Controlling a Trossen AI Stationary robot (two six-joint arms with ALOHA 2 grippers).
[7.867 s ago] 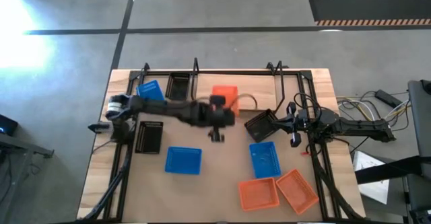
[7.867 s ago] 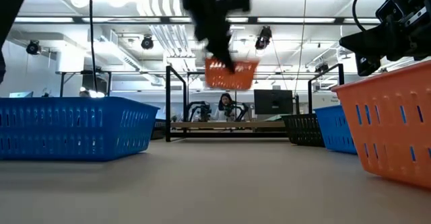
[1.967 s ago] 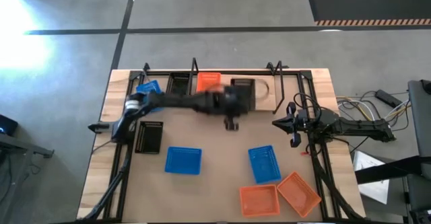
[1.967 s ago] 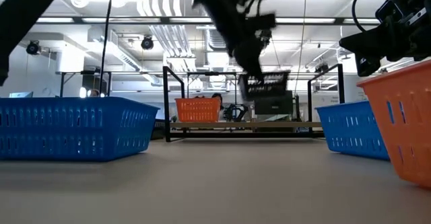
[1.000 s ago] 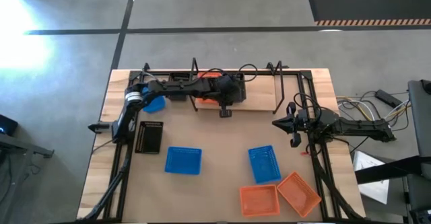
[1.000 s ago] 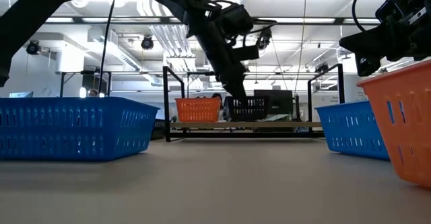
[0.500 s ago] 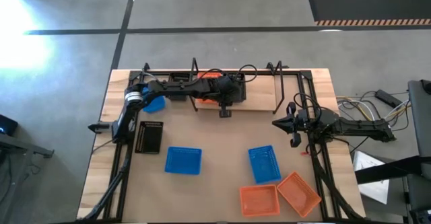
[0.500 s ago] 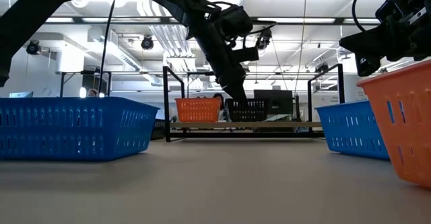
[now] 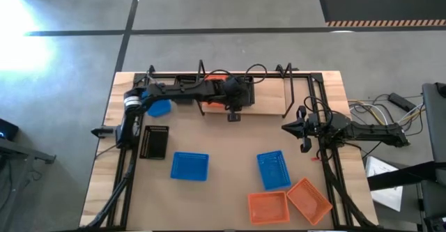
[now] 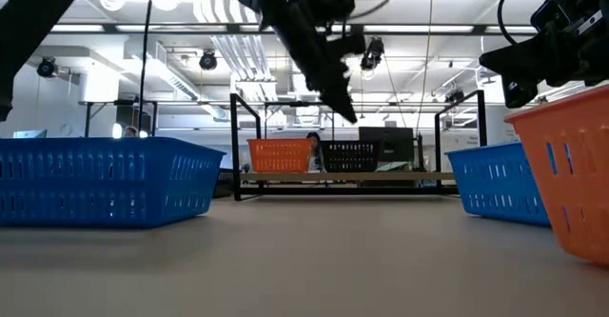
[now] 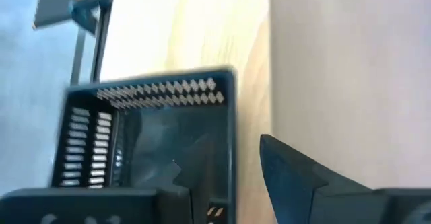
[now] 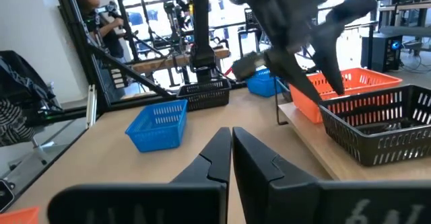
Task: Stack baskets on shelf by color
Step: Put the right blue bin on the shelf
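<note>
A black basket (image 10: 350, 155) stands on its bottom on the shelf (image 9: 272, 101), next to an orange basket (image 10: 279, 155). My left gripper (image 10: 347, 115) hangs open just above the black basket's near right corner (image 11: 229, 76). In the left wrist view one finger (image 11: 192, 173) stands over the basket's inside and the other (image 11: 296, 173) over the plank outside; neither touches it. A blue basket (image 9: 159, 108) sits on the table at the back left, off the shelf. My right gripper (image 12: 231, 143) is shut and holds nothing, at the table's right side (image 9: 287, 127).
On the table lie a black basket (image 9: 155, 141) at the left, two blue baskets (image 9: 189, 166) (image 9: 274, 169) in the middle, and two orange baskets (image 9: 268, 205) (image 9: 307, 197) at the near right. Black wire posts (image 9: 202, 70) rise from the shelf. A person (image 12: 87, 2) is in the room beyond.
My left gripper has opened and let go of the black basket, then moved sideways. The basket stays upright on the shelf beside the orange one.
</note>
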